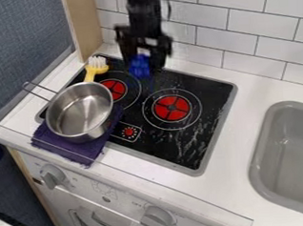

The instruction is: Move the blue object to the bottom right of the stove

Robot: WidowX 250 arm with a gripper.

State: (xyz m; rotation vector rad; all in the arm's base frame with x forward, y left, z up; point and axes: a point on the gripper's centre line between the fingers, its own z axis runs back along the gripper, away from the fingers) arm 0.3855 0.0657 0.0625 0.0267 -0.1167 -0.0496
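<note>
"Pincer (141, 62) first: where is it, and has it got anything?"

"Over the stove's (209, 96) back edge, left of the middle, pointing down. Its fingers are closed around the blue object (139, 67), parted only by its width, though they're blurred."

"So the blue object isn't at the bottom right?"

"No, it's up at the back, behind the two red burners."

"And the left side?"

"A steel pot (79, 113) stands at the stove's front left, on a purple cloth (72, 150). The cloth runs past the stove's front edge onto the bench (258, 88). The pot's wire handle points to the back left."

"That yellow thing behind the pot?"

"A brush (94, 70), white bristles up, by the stove's back left corner."

"Anything right of the stove?"

"A grey sink (264, 128), set into the bench."
</note>
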